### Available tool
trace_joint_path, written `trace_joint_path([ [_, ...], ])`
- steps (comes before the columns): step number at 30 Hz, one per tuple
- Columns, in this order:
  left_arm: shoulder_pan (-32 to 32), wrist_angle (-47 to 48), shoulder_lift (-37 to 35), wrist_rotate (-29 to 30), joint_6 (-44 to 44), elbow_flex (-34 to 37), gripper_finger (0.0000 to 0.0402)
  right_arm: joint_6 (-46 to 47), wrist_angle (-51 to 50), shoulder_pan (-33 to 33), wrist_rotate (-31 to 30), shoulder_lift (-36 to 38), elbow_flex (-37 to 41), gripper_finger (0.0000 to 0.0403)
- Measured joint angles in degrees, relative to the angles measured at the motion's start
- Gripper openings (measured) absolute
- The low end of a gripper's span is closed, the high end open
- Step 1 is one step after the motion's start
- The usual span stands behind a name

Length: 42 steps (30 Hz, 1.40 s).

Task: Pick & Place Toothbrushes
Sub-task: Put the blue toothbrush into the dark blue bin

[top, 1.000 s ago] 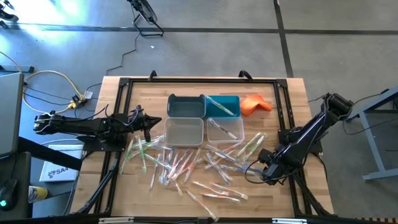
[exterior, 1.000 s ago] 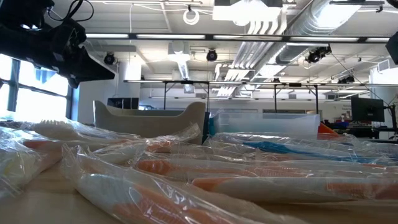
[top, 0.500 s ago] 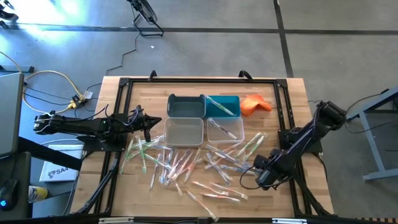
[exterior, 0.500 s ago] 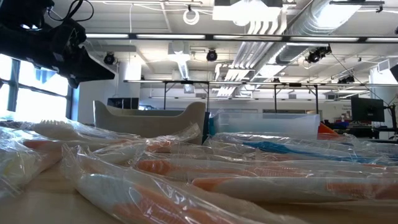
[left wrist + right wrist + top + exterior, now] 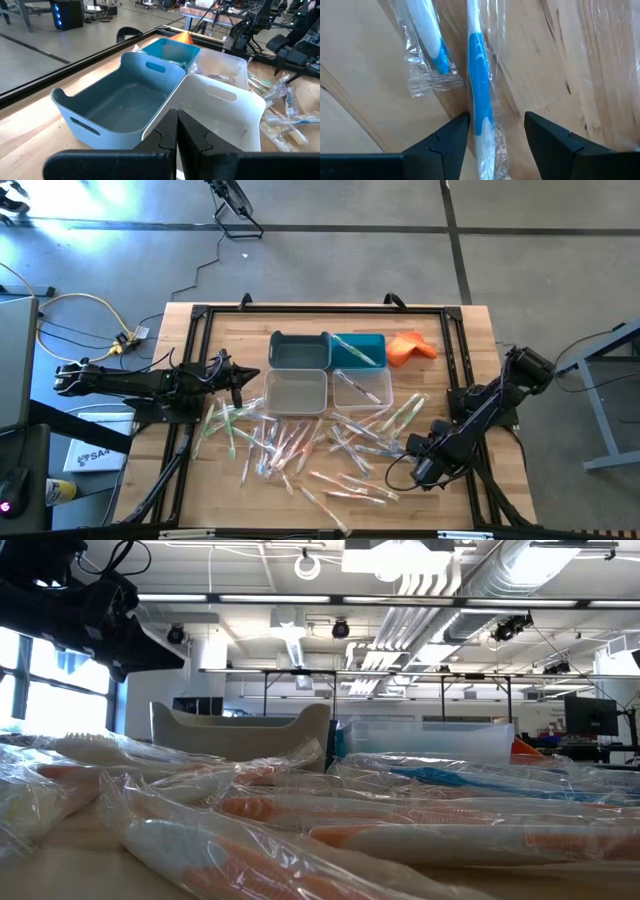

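Blue-handled toothbrush [image 5: 479, 95] in its clear wrapper, lying flat on the wooden table [image 5: 460, 340], running lengthwise straight into the gap of the right gripper [image 5: 418, 471]. Fingers [image 5: 451, 137] spread apart, one either side of the handle, not closed on it. A second blue toothbrush [image 5: 431, 42] just beside, outside the gap. Low over the near right of the scattered toothbrushes [image 5: 300, 445]. Left gripper [image 5: 177, 131] pinched shut and empty, parked beside the grey-blue bin [image 5: 112, 107] and white bin [image 5: 220, 107].
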<state>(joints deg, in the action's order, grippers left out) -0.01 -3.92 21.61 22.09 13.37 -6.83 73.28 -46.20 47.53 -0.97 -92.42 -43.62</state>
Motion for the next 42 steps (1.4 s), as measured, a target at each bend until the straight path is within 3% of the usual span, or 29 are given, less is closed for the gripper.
trace_joint_path([
  [20,0.0,0.9,0.0,0.0,0.4,0.0,0.0,0.6,2.2,0.5,0.8,-0.2,0.0,0.003],
  [35,0.0,0.9,0.0,0.0,0.5,0.0,0.0,1.9,1.7,0.5,0.8,-0.1,0.0,0.0024],
  [42,0.0,0.9,0.0,0.0,0.4,0.0,0.0,2.1,0.5,0.4,1.2,3.8,0.6,0.0024],
])
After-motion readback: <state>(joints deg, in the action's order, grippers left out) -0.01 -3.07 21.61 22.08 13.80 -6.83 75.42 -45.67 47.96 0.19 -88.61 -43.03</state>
